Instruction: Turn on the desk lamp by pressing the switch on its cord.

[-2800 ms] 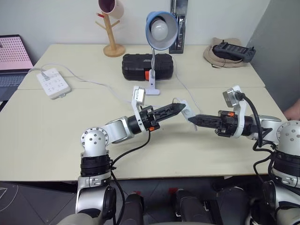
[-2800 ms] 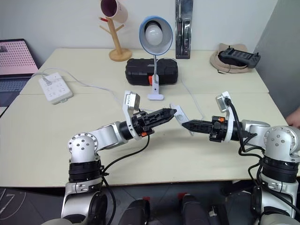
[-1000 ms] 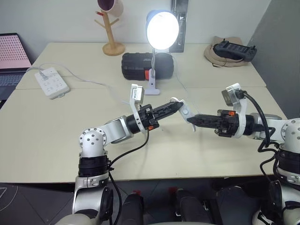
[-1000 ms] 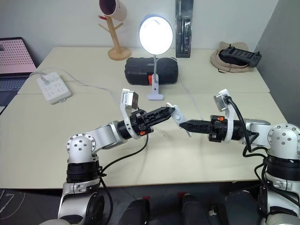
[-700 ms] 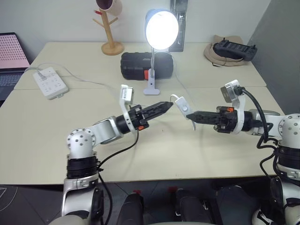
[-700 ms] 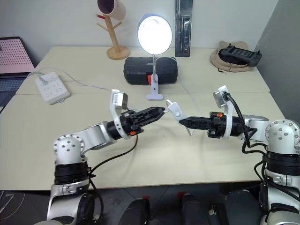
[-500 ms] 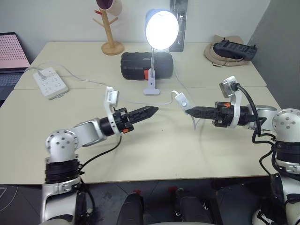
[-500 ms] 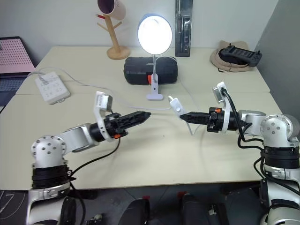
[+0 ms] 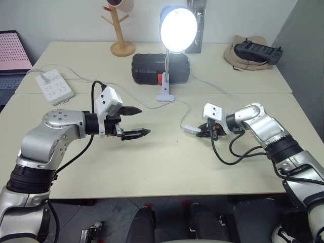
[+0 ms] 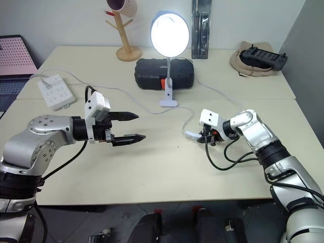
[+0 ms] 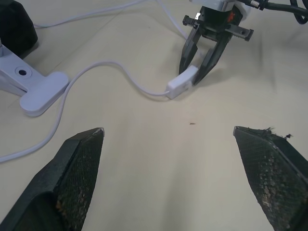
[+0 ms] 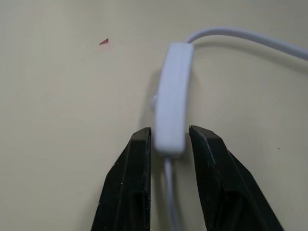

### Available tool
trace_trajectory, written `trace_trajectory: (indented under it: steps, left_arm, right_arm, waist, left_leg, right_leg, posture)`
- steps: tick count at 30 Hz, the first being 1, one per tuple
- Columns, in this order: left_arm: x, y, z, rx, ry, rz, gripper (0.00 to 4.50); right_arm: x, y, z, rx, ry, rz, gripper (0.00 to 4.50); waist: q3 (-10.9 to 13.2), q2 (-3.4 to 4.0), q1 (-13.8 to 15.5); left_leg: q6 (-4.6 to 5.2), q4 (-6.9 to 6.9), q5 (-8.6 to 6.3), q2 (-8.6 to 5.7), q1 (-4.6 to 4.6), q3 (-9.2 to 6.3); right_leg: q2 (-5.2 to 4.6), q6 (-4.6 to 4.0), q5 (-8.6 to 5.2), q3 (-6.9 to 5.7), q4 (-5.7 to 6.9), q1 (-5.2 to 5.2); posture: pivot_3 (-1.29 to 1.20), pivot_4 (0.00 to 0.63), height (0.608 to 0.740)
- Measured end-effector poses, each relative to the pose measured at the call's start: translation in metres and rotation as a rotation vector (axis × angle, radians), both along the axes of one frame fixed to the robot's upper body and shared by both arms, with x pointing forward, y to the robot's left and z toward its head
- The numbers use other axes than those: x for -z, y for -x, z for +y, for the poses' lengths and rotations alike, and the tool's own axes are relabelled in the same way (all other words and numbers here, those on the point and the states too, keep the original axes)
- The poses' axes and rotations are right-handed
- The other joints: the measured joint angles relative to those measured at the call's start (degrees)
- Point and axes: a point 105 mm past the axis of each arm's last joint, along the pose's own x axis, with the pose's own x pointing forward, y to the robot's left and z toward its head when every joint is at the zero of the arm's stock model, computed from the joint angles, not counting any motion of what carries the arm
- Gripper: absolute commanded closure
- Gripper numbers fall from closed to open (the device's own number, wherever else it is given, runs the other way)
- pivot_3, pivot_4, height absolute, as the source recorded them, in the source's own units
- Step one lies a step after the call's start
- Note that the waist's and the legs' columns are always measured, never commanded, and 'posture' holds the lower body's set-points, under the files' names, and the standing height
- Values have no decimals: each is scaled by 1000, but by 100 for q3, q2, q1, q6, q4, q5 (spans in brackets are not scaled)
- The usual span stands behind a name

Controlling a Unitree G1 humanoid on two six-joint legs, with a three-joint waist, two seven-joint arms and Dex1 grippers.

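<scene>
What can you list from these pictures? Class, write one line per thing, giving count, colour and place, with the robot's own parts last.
desk lamp: one, blue shade, bulb lit, white base, table centre back.
switch: one, white, lying on the table between the right gripper's fingers.
cord: one, white, curving across the table from the switch past the lamp base.
power strip: one, white, table's left side.
case: one, black, behind the lamp base.
mug tree: one, wooden, back of table, with a mug on it.
controller: one, black, on a tan hat, back right.
laptop: one, pink screen, far left.
table: cream.
left gripper: black fingers, open, empty, above the table.
right gripper: black fingers, around the switch's end.
</scene>
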Motion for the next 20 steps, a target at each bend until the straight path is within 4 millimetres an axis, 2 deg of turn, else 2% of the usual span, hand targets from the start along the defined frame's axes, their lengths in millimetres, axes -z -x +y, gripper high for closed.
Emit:
trace_trajectory:
  steps: [3, 5, 10, 15, 18, 20]
  left_arm:
    - [5, -2, 3, -8, -15, 16, 0]
    - [7, -2, 3, -3, -27, 23, 0]
    - [3, -9, 7, -6, -33, 21, 0]
    - [9, -19, 14, -17, -50, 27, 0]
    - [13, -22, 18, -15, -54, 53, 0]
    - [13, -25, 19, -4, -67, 49, 0]
  right_arm:
    - [-1, 1, 0, -18, -2, 7, 1928]
    - [-7, 2, -6, -13, -12, 11, 1313]
    - [-28, 21, -38, 40, -37, 23, 63]
    - [-56, 49, -70, 193, -173, -13, 63]
    - [-61, 62, -82, 299, -249, -39, 63]
    - [-57, 74, -92, 360, -270, -43, 63]
  waist:
    - [0, 0, -1]
    - [0, 0, 2]
    - [0, 1, 47]
    - [0, 0, 27]
    - [0, 0, 5]
    - [0, -1, 14]
  left_leg:
    - [0, 0, 0, 0, 1, -2]
    - [0, 4, 0, 0, 1, -4]
    - [1, 13, 0, -3, 1, -13]
    - [1, 16, 0, -1, 6, -16]
    - [2, 22, 1, 0, 9, -12]
    - [3, 27, 1, 1, 10, -15]
  right_leg:
    - [0, 0, 0, -3, 5, 0]
    - [0, 0, 0, -5, 10, 0]
    - [-1, 1, 0, -12, 14, 8]
    - [1, 2, -1, -14, 19, 13]
    - [2, 25, -15, -9, 23, 13]
    - [6, 26, -15, -12, 24, 19]
  posture:
    - [0, 150, 740]
    - [0, 150, 740]
    - [0, 150, 740]
    - [0, 150, 740]
    - [0, 150, 740]
    - [0, 150, 740]
